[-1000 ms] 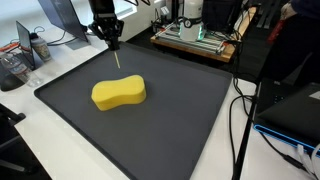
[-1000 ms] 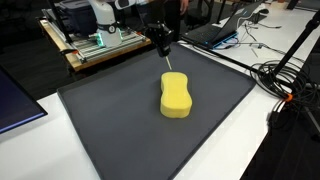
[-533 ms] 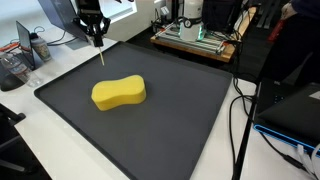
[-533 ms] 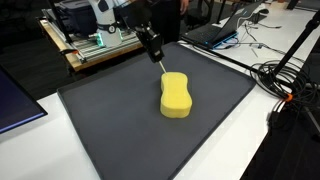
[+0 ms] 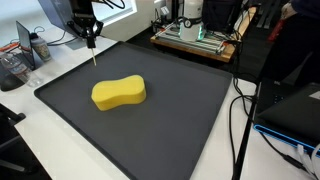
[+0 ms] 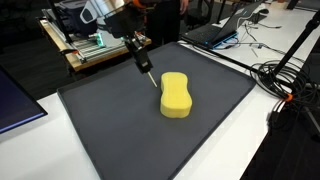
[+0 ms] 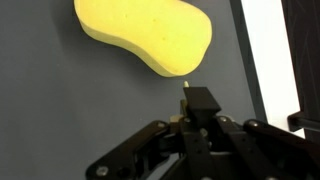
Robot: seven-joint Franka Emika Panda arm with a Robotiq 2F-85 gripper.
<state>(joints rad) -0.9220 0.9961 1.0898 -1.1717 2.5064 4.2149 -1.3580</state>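
Note:
A yellow peanut-shaped sponge (image 5: 118, 93) lies on a dark grey mat (image 5: 185, 125) and shows in both exterior views (image 6: 175, 94). My gripper (image 5: 90, 40) hangs above the mat, close beside the sponge, shut on a thin pale stick (image 5: 94, 58) that points down at the mat (image 6: 105, 135). In an exterior view the gripper (image 6: 141, 58) and stick (image 6: 150, 78) are beside the sponge's far end, not touching it. In the wrist view the sponge (image 7: 145, 35) lies beyond the gripper (image 7: 190, 100), with the stick's tip (image 7: 185, 85) just short of it.
A wooden board with electronics (image 5: 195, 40) stands behind the mat, also in the other view (image 6: 95, 45). Cables (image 5: 245, 110) run along the mat's side (image 6: 290, 80). Bottles and a laptop (image 6: 215, 30) stand on the white table.
The gripper has moved with the stick over the mat, close beside the sponge. The sponge has not moved.

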